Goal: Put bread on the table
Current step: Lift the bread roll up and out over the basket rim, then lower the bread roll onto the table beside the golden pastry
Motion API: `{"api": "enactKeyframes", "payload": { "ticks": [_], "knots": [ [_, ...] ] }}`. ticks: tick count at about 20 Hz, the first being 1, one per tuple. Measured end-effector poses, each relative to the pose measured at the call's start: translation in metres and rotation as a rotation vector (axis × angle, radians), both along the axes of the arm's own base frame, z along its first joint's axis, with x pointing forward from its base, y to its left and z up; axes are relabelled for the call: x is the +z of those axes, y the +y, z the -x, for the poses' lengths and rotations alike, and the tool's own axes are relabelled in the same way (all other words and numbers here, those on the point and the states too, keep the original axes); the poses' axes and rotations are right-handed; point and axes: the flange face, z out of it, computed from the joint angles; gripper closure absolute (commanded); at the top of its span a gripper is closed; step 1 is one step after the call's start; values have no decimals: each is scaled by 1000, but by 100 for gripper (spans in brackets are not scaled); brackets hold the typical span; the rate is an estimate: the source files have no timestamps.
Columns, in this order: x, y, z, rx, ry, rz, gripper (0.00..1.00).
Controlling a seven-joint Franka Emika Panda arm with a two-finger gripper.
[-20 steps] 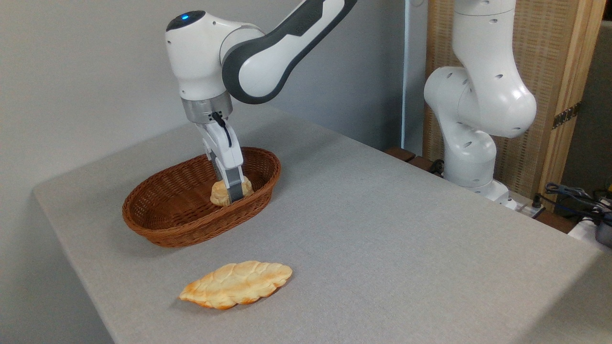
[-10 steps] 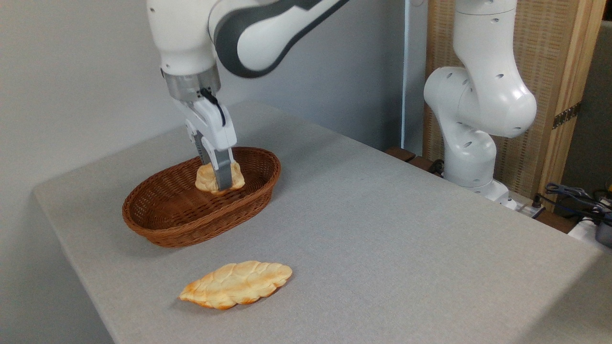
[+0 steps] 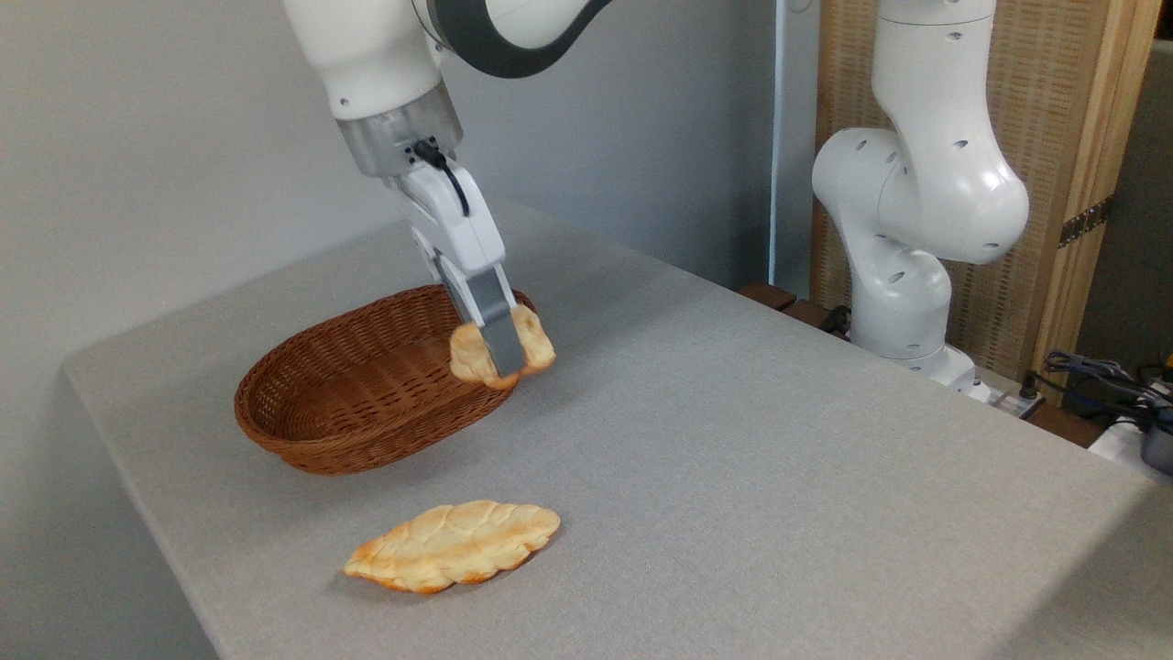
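Observation:
The bread (image 3: 469,353), a small pale-golden bun, hangs in the air over the right rim of the brown wicker basket (image 3: 357,403). My gripper (image 3: 503,359) is shut on it, one grey finger (image 3: 495,330) crossing its front, and the arm leans down from the upper left. Below and to the right lies the grey table (image 3: 733,440).
A long braided loaf (image 3: 454,545) lies on the table near the front, below the basket. The arm's white base (image 3: 916,211) stands at the table's far right edge, with cables (image 3: 1100,376) beyond it. The table's back edge runs close behind the basket.
The gripper has lifted the bread out of the basket's bottom and carried it rightward, from inside the basket to above its right rim.

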Motion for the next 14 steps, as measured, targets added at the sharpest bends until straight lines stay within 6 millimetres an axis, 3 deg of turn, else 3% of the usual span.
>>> {"api": "enactKeyframes", "payload": {
  "ticks": [8, 14],
  "knots": [
    [-31, 22, 4, -14, 48, -115, 0],
    [-32, 24, 5, -21, 46, -138, 0]
  ]
}}
